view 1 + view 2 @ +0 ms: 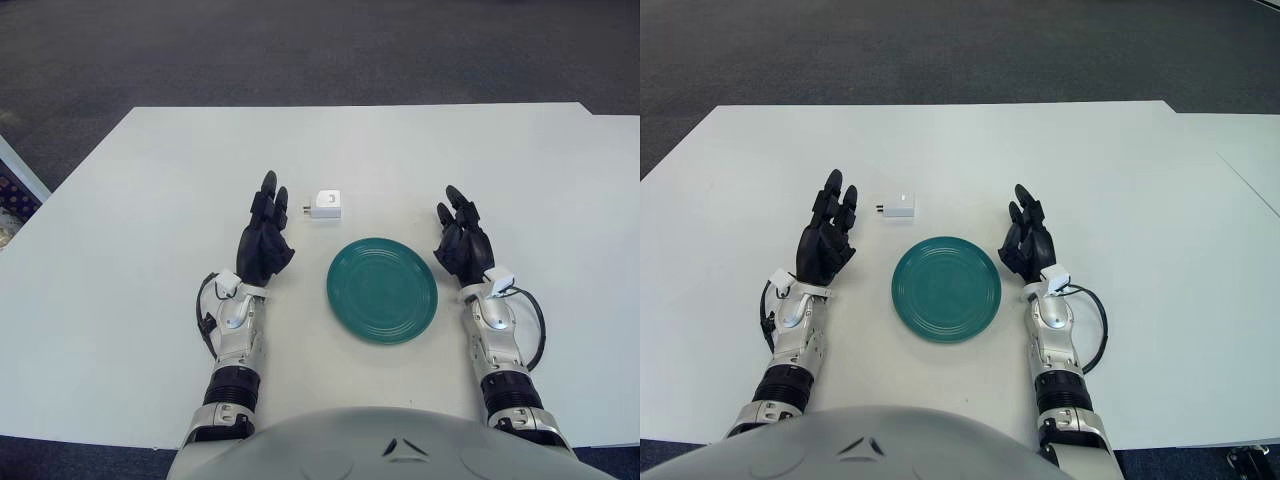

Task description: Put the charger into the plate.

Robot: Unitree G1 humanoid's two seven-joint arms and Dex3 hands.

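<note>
White, boxy and hard-shelled, the charger (326,205) lies on the matte white table (130,250) just beyond the glossy round teal plate (383,290), prongs toward the left hand (264,240). Probably light, rigid and smooth; pinch its flat sides. Left and right hand (461,243) are open, empty

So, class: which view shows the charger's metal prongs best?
The right eye view: the charger lies beyond the plate, and its prongs stick out clear of the left hand. In the left eye view they sit closer to that hand's fingers.
</note>
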